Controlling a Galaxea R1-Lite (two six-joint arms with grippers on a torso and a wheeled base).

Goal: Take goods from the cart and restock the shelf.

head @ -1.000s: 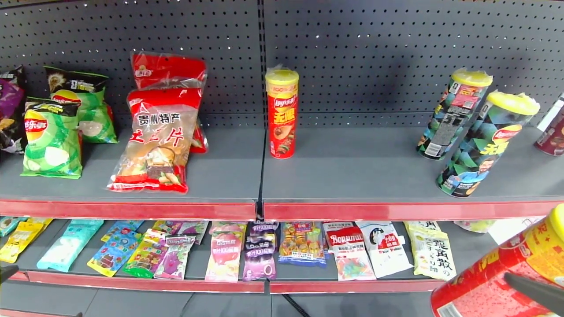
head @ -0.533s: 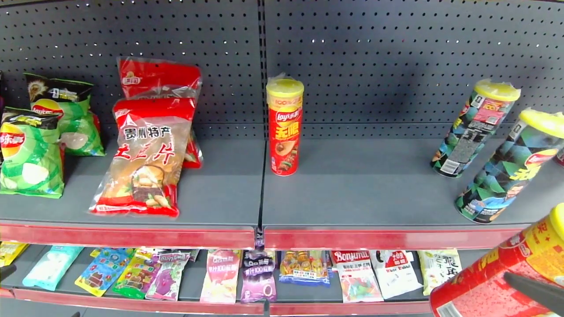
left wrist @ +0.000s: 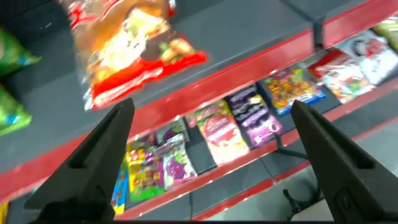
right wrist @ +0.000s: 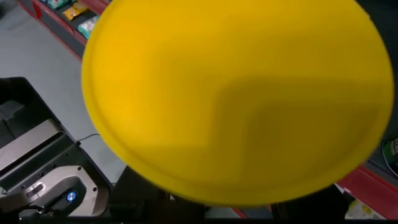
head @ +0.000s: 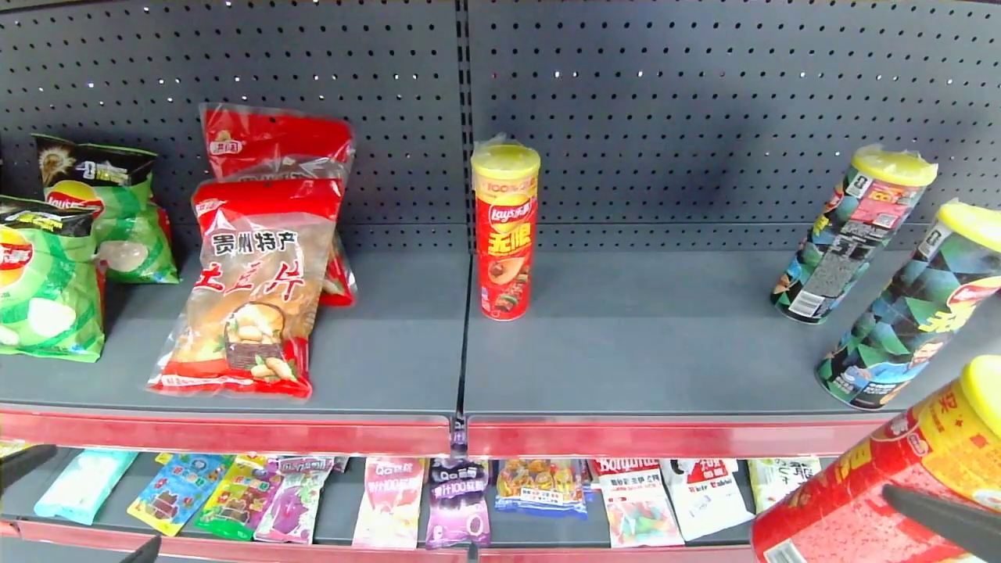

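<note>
Gripping the red can should take little force: by its look it is a light, stiff cardboard tube in a glossy wrap that could slip. Its yellow lid is thin plastic that may dent or pop, so the side wall near mid-height is the place to hold it, not the cap. The can sits tilted at the lower right of the head view, in front of the upper shelf and lower than its board, lid end raised.

The right hand is pinched on the can's body. 1 dark finger lies across the red wall, and the other is hidden behind the tube. The left hand hangs with its 2 fingers spread wide, holding nothing, in front of the candy bags on the lower shelf.

On the upper shelf a matching can stands upright by the middle seam. Bare board lies between it and 2 patterned cans at the right, likely room for this one.
</note>
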